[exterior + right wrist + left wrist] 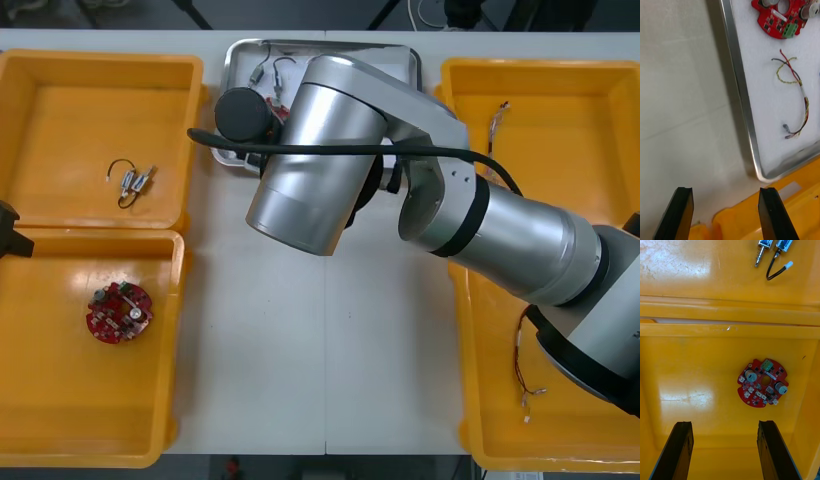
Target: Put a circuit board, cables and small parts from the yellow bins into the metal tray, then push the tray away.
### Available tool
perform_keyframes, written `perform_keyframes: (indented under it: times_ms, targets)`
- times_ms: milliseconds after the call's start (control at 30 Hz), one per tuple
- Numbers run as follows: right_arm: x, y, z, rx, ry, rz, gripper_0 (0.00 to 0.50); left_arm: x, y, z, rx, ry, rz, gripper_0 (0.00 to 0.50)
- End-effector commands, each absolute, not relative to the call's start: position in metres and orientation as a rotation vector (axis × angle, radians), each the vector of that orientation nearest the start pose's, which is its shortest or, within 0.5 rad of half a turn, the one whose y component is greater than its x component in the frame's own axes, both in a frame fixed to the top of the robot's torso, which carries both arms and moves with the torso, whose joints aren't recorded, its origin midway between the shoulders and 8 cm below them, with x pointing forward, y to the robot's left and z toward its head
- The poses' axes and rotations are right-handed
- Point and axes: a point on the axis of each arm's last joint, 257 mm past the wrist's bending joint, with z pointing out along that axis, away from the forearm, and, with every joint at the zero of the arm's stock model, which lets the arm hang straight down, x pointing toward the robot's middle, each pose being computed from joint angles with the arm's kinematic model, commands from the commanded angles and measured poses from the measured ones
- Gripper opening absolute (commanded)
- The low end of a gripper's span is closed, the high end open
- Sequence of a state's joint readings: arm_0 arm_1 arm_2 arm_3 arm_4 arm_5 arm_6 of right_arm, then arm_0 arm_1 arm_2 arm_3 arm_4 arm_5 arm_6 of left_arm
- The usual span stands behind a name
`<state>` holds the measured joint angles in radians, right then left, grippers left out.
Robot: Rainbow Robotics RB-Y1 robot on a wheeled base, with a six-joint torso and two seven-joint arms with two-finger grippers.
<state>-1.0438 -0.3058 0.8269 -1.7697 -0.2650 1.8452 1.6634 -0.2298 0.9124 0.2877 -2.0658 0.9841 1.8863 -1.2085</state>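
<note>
Jaws apart, R by tray (742,95) w/ board (777,18) + cable (800,98).

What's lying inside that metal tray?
In the metal tray, on its white lining, lie a round red circuit board and a red and yellow cable. From the front, the right arm covers much of it.

The yellow bins (696,285) are glossy plastic; the metal tray (741,93) has a shiny rim and matt white lining.

Front cam overhead, wrist cams close (R shares tray (740,93))
</note>
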Motion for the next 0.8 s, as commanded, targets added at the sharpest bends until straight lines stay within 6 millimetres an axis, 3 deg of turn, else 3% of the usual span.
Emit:
perform_keyframes:
  times_ms: [33, 233, 367, 800]
  targets:
    - [0.466, -0.013, -0.125, -1.243, 2.112, -0.527, 0.5, 0.381, 0.404, -0.131, 0.076, 2.689, 0.076, 0.5]
    - [0.455, -0.014, -0.117, -1.093, 2.159, -0.366, 0.5, 0.381, 0.404, -0.131, 0.076, 2.689, 0.076, 0.5]
    - [0.446, -0.024, -0.116, -0.977, 2.225, -0.227, 0.5, 0.381, 0.404, -0.131, 0.076, 2.689, 0.076, 0.5]
    - [0.426, -0.119, -0.114, -0.482, 2.399, 0.101, 0.5, 0.381, 0.404, -0.131, 0.076, 2.689, 0.076, 0.5]
